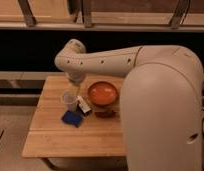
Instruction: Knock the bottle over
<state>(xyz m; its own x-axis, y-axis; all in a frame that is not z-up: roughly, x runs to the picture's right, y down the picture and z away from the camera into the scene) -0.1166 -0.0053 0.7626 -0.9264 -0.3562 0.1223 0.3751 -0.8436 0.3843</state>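
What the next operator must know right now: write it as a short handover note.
The gripper hangs below the arm's wrist over the back-left part of the table, just behind the clear cup.
I cannot tell which thing is the bottle; the pale narrow shape right under the wrist is the gripper's own finger.
Done: nothing yet.
Left: approach the bottle and push it over sideways, ideally sparing the cup and the small dark labelled item.
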